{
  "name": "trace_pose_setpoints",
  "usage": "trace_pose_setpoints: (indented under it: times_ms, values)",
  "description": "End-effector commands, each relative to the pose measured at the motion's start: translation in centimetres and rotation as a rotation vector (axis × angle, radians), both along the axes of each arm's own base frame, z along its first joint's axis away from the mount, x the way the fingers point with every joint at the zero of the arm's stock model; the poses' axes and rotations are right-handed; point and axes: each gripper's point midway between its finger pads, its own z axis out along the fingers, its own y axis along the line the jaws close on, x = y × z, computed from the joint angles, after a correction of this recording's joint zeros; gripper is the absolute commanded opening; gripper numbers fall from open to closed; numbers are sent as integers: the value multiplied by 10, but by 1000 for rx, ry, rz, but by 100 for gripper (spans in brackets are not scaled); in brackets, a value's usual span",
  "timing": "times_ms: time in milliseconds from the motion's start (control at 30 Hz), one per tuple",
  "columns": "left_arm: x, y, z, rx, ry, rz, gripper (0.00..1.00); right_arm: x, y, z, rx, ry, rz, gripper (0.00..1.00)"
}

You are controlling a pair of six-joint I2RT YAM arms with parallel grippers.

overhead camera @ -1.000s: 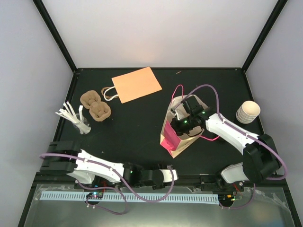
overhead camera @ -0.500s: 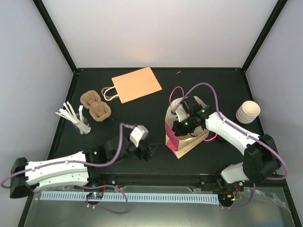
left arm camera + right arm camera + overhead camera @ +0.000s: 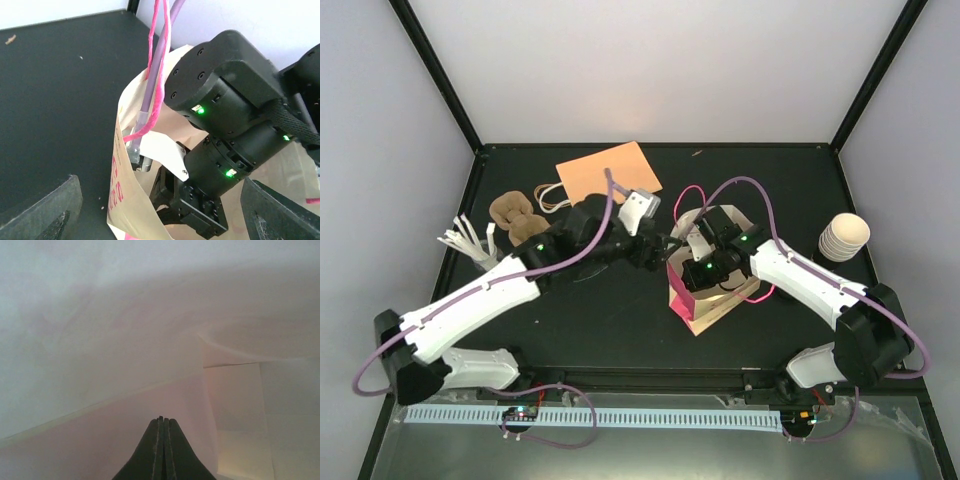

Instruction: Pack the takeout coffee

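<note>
A stack of paper cups stands upright well right of the paper bag, nearest my right gripper, which is clenched empty inside the bag; left gripper gapes at the rim.

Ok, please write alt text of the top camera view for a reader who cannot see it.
The right gripper is down inside an upright cream paper bag at mid-table, and the left gripper hangs open beside its rim. A stack of paper cups stands apart at the right edge; an orange bag, pulp carrier and white sticks sit left.
</note>
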Motion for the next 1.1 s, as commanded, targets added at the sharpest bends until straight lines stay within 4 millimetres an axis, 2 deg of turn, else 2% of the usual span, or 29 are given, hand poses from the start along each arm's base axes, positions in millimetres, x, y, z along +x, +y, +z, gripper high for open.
trace_pose_setpoints:
  times_ms: [0, 33, 233, 333, 467, 567, 633, 700, 767, 1067]
  values:
    - [1, -8, -12, 132, 58, -72, 88, 5, 0, 4, -13, -48, 3, 1]
    - [6, -12, -21, 168, 77, -73, 86, 6, -1, 5, -14, -53, 2, 1]
    - [18, -25, -35, 259, 109, -86, 75, 6, -1, 6, -16, -64, 4, 1]
    - [30, -24, -48, 352, 136, -55, 68, 7, -2, 7, -20, -73, 5, 1]
    - [36, -21, -65, 486, 199, -41, 63, 7, -5, 5, -57, -91, 13, 1]
    - [45, -19, -77, 579, 234, -18, 48, 5, -6, 1, -68, -89, 9, 1]
    - [52, -16, -84, 629, 245, 10, 31, 4, -6, 0, -68, -89, 7, 1]
    - [55, -14, -85, 640, 240, 25, 14, 2, -8, -2, -81, -89, 8, 1]
    - [56, -14, -79, 621, 224, 30, 4, 0, -10, -5, -99, -86, 11, 1]
    - [55, -1, -38, 554, 130, 66, 2, -9, -20, -24, -231, -98, 21, 1]
